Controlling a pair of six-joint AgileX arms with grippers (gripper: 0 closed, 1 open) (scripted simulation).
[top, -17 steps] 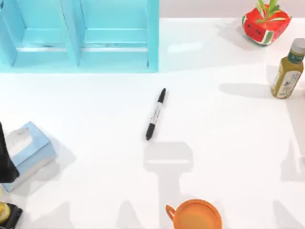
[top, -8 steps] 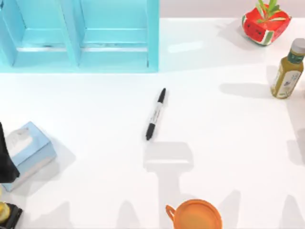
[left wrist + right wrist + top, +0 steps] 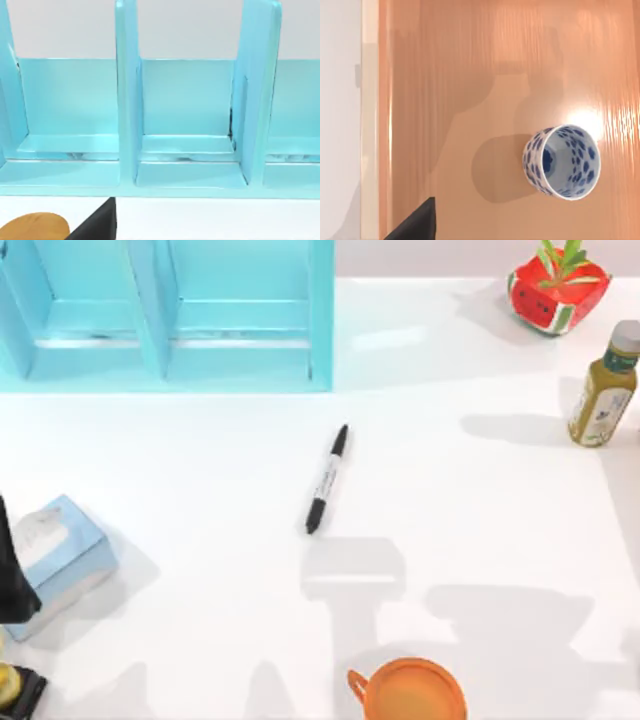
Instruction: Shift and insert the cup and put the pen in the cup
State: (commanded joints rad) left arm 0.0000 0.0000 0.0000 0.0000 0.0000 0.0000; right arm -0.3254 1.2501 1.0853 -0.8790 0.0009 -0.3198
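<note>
Cup-fetch step: small white blue-patterned handleless cup [image 3: 562, 161] upright on orange wooden surface. Slim black white-labelled pen [image 3: 326, 479] flat on white tabletop [image 3: 480, 510], below turquoise rack [image 3: 170, 315]. Gripper states: cannot tell. Next, judged: descend, clasp cup.

The pen [image 3: 327, 479] is a slim black marker with a white labelled middle, lying flat on the white counter [image 3: 480, 520] near its middle, its length running from upper right to lower left in the top view, touching nothing else. The cup [image 3: 561, 161], seen in the right wrist view, is a small handleless white cup covered in a dense blue pattern. It stands upright with its mouth open and empty on a glossy orange-brown wooden surface [image 3: 470, 75].
</note>
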